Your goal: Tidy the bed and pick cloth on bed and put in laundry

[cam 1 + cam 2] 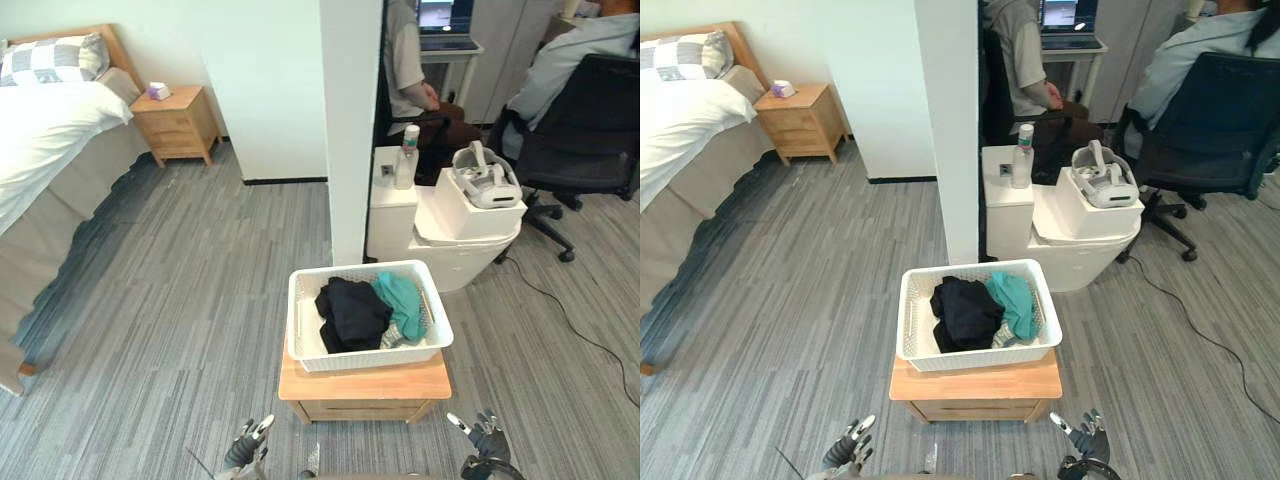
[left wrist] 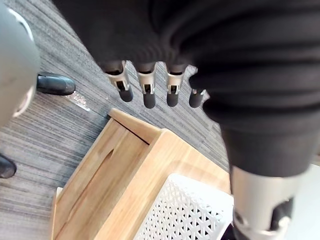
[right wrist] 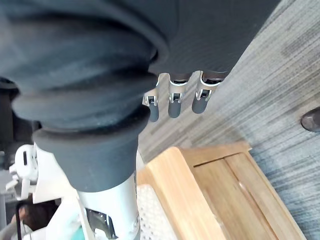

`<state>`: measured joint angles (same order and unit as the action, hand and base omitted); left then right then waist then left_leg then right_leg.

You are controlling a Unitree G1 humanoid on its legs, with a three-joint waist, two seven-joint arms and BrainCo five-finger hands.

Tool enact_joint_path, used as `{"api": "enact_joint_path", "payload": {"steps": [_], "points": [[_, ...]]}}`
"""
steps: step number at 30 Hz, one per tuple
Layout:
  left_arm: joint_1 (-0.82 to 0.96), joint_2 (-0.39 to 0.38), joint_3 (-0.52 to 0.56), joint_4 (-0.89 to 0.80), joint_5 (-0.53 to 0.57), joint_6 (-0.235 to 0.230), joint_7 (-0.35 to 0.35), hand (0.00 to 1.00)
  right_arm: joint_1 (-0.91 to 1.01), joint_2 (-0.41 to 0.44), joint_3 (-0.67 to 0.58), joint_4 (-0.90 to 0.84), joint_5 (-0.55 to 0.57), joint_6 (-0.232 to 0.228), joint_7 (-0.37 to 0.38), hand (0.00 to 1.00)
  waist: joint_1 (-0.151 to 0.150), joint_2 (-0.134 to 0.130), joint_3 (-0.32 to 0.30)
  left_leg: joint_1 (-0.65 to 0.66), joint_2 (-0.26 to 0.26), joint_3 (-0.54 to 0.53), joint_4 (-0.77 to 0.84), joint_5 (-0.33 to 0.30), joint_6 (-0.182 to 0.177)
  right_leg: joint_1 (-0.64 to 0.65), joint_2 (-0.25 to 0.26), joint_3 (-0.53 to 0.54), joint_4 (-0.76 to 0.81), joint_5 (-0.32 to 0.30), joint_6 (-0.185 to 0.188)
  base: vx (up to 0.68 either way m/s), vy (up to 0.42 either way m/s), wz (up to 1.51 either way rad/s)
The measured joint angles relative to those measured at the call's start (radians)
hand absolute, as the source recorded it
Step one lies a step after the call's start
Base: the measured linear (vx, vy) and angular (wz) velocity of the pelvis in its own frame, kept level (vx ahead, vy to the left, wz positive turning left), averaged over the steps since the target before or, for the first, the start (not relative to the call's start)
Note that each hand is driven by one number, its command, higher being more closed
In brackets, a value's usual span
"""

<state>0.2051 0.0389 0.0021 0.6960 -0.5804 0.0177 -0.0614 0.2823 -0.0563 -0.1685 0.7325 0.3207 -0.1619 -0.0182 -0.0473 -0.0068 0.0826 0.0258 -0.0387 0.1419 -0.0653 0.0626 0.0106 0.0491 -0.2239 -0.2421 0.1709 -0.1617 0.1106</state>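
Left fingers [image 2: 148, 95]: straight and released, a little spread, they grasp nothing; past their dark tips there is a corner of the desk and of the laundry basket.
Left hand [image 1: 248, 445]: at 7 o'clock of the head view, over the floor [image 1: 180, 300], apart from the desk.
Right fingers [image 3: 174, 102]: also straight and released, they hold nothing.
Right hand [image 1: 487, 440]: at 5 o'clock of the head view, over the floor, near the front right corner of the desk, not touching it.
Desk [image 1: 365, 382]: small, low, of light wood, at 12 o'clock from the two hands; it carries the laundry basket.
Laundry basket [image 1: 370, 358]: white plastic with a perforated wall; it stands on the desk and covers almost all of its top.
Black cloth [image 1: 350, 312]: crumpled inside the laundry basket, in the middle.
Teal cloth [image 1: 403, 300]: inside the laundry basket at 3 o'clock of the black cloth, touching it.
Bed [image 1: 40, 130]: at 10 o'clock, well apart from the laundry basket, with a white cover over a beige side.
Pillow [image 1: 55, 58]: grey and white checked, at the head of the bed.
Nightstand [image 1: 178, 122]: light wood, at 11 o'clock, just beside the head of the bed; a small lilac thing [image 1: 158, 91] sits on it.
Pillar [image 1: 350, 120]: white, at 12 o'clock behind the laundry basket.
White unit [image 1: 450, 245]: at 1 o'clock, just beside the pillar; it carries a clear bottle [image 1: 407, 155] and a white headset [image 1: 485, 178].
First person [image 1: 405, 60]: seated at 1 o'clock, near a laptop [image 1: 447, 25].
Second person [image 1: 575, 60]: seated at 2 o'clock in a black office chair [image 1: 590, 120].
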Motion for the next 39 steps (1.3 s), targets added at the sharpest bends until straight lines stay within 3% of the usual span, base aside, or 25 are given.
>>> {"api": "enact_joint_path", "payload": {"steps": [5,6,7,8,10,11,12,13,14,15,16,18,19,20,21,22,24,25,26,27,28,29,31,36,39], "points": [[0.06,0.001,0.001,-0.036,-0.014,-0.042,-0.007,0.0,-0.026,-0.015,0.04,-0.002,-0.064,0.017,0.048,0.0,0.03,0.035,0.03,-0.026,-0.002,-0.052,0.031,0.021,-0.026,0.074,0.004,-0.12,0.0,-0.021,0.017,-0.06,-0.051,0.74],[0.073,0.0,0.001,-0.054,-0.009,-0.044,-0.013,0.0,-0.021,-0.016,0.045,-0.013,-0.084,0.021,0.048,0.0,0.031,0.044,0.04,-0.032,0.012,0.002,0.035,-0.029,-0.001,0.094,0.003,-0.161,0.014,-0.034,0.022,-0.1,-0.029,1.03],[0.091,0.001,0.008,-0.072,0.008,-0.045,-0.02,0.0,-0.012,-0.013,0.048,-0.034,-0.092,0.035,0.045,0.0,0.028,0.047,0.045,-0.028,0.034,0.13,0.057,-0.101,0.043,0.127,-0.007,-0.212,0.004,-0.04,0.018,-0.1,-0.03,1.2],[0.092,-0.001,0.012,-0.08,0.013,-0.045,-0.02,0.0,-0.005,-0.011,0.048,-0.044,-0.095,0.038,0.044,0.0,0.026,0.03,0.043,-0.017,0.038,0.198,0.078,-0.13,0.071,0.137,-0.019,-0.238,-0.016,-0.037,0.015,-0.05,0.016,1.46],[0.089,-0.004,0.011,-0.107,0.07,-0.046,-0.024,0.0,-0.018,-0.011,0.047,-0.049,-0.085,0.056,0.026,0.0,0.012,0.03,0.051,-0.054,0.152,0.505,0.341,-0.17,0.14,0.163,-0.062,-0.381,0.038,-0.059,0.01,-0.01,0.056,1.58],[0.099,-0.004,0.013,-0.116,0.081,-0.046,-0.024,0.0,-0.02,-0.015,0.047,-0.051,-0.084,0.056,0.018,0.0,0.007,0.04,0.05,-0.05,0.189,0.555,0.398,-0.17,0.144,0.164,-0.057,-0.407,0.073,-0.081,0.012,0.03,0.029,1.32],[0.1,-0.004,0.012,-0.122,0.089,-0.044,-0.022,0.0,-0.024,-0.028,0.044,-0.05,-0.081,0.056,0.013,0.0,0.004,0.05,0.052,-0.057,0.196,0.565,0.405,-0.178,0.104,0.167,-0.047,-0.431,0.11,-0.104,0.017,0.0,0.02,1.75],[0.088,-0.013,0.012,-0.144,0.125,-0.04,-0.028,0.0,-0.038,-0.032,0.039,-0.048,-0.054,0.063,-0.006,0.0,0.0,0.04,0.053,-0.066,0.14,0.523,0.304,-0.116,0.111,0.18,-0.034,-0.459,0.09,-0.128,-0.021,-0.05,0.013,1.73],[0.082,-0.011,0.019,-0.148,0.137,-0.037,-0.03,0.0,-0.036,-0.025,0.04,-0.05,-0.047,0.062,-0.008,0.0,-0.003,0.022,0.051,-0.059,0.109,0.504,0.227,-0.091,0.116,0.184,-0.038,-0.486,0.053,-0.101,-0.027,-0.05,0.044,1.71],[0.083,-0.012,0.031,-0.152,0.162,-0.026,-0.044,0.0,-0.058,-0.022,0.04,-0.052,-0.037,0.054,-0.013,0.0,-0.003,0.019,0.052,-0.052,0.114,0.573,0.234,-0.132,0.12,0.194,-0.038,-0.546,0.033,-0.067,0.007,0.01,0.055,1.29],[0.08,-0.014,0.026,-0.14,0.197,-0.01,-0.065,0.0,-0.078,-0.021,0.032,-0.052,-0.019,0.052,-0.034,0.0,-0.018,0.03,0.057,-0.014,0.127,0.654,0.23,-0.153,0.07,0.213,-0.026,-0.596,0.057,-0.066,0.007,0.07,0.102,1.35],[0.079,-0.014,0.004,-0.136,0.222,-0.002,-0.08,0.0,-0.081,-0.021,0.007,-0.05,-0.008,0.056,-0.05,0.0,-0.024,0.034,0.068,0.03,0.088,0.595,0.138,-0.1,0.076,0.221,-0.04,-0.606,0.137,-0.061,-0.01,0.03,0.08,1.13],[0.076,-0.014,-0.014,-0.135,0.242,0.003,-0.094,0.0,-0.079,-0.015,0.002,-0.051,-0.008,0.058,-0.055,0.0,-0.026,0.058,0.074,0.055,0.093,0.555,0.094,-0.072,0.073,0.203,-0.037,-0.586,0.185,-0.087,-0.036,-0.04,0.028,0.95],[0.083,0.002,-0.024,-0.135,0.261,0.006,-0.098,0.0,-0.08,0.002,0.005,-0.052,-0.007,0.059,-0.053,0.0,-0.023,0.052,0.075,0.063,0.084,0.525,0.057,-0.048,0.07,0.183,-0.02,-0.549,0.115,-0.091,-0.042,-0.05,-0.005,0.77],[0.086,0.019,-0.034,-0.136,0.269,0.006,-0.098,0.0,-0.084,0.01,0.005,-0.052,-0.006,0.061,-0.053,0.0,-0.018,0.03,0.076,0.066,0.065,0.517,0.04,-0.038,0.067,0.165,-0.028,-0.537,0.098,-0.058,-0.06,-0.04,-0.076,0.75],[0.079,0.032,-0.057,-0.121,0.273,0.02,-0.098,0.0,-0.091,0.007,0.002,-0.05,-0.002,0.069,-0.049,0.0,-0.023,0.016,0.079,0.076,0.042,0.476,-0.009,-0.022,0.062,0.158,-0.043,-0.505,0.136,-0.056,-0.05,-0.12,-0.074,0.76],[0.066,0.03,-0.111,-0.12,0.274,0.031,-0.109,0.0,-0.092,-0.01,-0.01,-0.056,0.005,0.076,-0.049,0.0,-0.037,0.056,0.094,0.058,0.051,0.386,-0.038,-0.008,0.067,0.091,-0.032,-0.378,0.262,-0.063,-0.147,-0.15,-0.043,1.1],[0.046,0.04,-0.151,-0.11,0.284,0.043,-0.116,0.0,-0.077,-0.012,-0.013,-0.065,0.021,0.086,-0.056,0.0,-0.06,0.083,0.094,0.026,0.058,0.307,-0.038,0.0,0.066,0.053,0.041,-0.194,0.236,-0.097,-0.158,-0.08,-0.05,1.8],[0.013,0.053,-0.181,-0.091,0.3,0.049,-0.122,0.0,-0.049,-0.004,-0.012,-0.084,0.039,0.094,-0.071,0.0,-0.075,0.082,0.096,0.003,0.048,0.25,-0.037,0.003,0.062,0.034,0.096,-0.042,0.178,-0.105,-0.151,-0.04,-0.072,1.87],[-0.001,0.06,-0.189,-0.084,0.305,0.051,-0.125,0.0,-0.044,0.003,-0.011,-0.084,0.046,0.096,-0.078,0.0,-0.076,0.071,0.101,-0.005,0.036,0.236,-0.037,0.007,0.058,0.028,0.108,0.011,0.154,-0.102,-0.147,-0.03,-0.085,1.57],[-0.012,0.076,-0.197,-0.074,0.307,0.053,-0.128,0.0,-0.034,0.019,-0.004,-0.083,0.061,0.097,-0.092,0.0,-0.074,0.036,0.11,-0.014,0.005,0.216,-0.038,0.027,0.059,0.017,0.107,0.091,0.126,-0.093,-0.121,-0.03,-0.07,0.98],[-0.014,0.077,-0.197,-0.06,0.307,0.054,-0.127,0.0,-0.034,0.019,0.003,-0.081,0.064,0.097,-0.095,0.0,-0.078,0.032,0.114,-0.016,-0.001,0.206,-0.038,0.05,0.064,0.024,0.103,0.097,0.132,-0.105,-0.081,-0.06,-0.071,0.76],[0.001,0.077,-0.206,-0.056,0.306,0.057,-0.108,0.0,-0.041,0.016,0.02,-0.081,0.066,0.082,-0.104,0.0,-0.075,0.036,0.11,-0.028,0.013,0.172,-0.038,0.082,0.05,0.033,0.121,0.084,0.101,-0.108,-0.077,-0.05,-0.071,0.32],[0.004,0.079,-0.23,-0.033,0.302,0.04,-0.083,0.0,-0.044,0.018,0.053,-0.079,0.073,0.066,-0.12,0.0,-0.073,0.042,0.095,-0.046,0.034,0.162,-0.038,0.089,0.041,0.039,0.146,0.08,0.052,-0.087,-0.067,-0.03,-0.048,0.0],[-0.003,0.083,-0.228,-0.016,0.289,0.037,-0.066,0.0,-0.039,0.024,0.07,-0.07,0.08,0.058,-0.135,0.0,-0.073,0.03,0.083,-0.041,0.029,0.162,-0.038,0.096,0.049,0.043,0.143,0.088,0.051,-0.079,-0.057,0.04,-0.02,-0.03]]}}
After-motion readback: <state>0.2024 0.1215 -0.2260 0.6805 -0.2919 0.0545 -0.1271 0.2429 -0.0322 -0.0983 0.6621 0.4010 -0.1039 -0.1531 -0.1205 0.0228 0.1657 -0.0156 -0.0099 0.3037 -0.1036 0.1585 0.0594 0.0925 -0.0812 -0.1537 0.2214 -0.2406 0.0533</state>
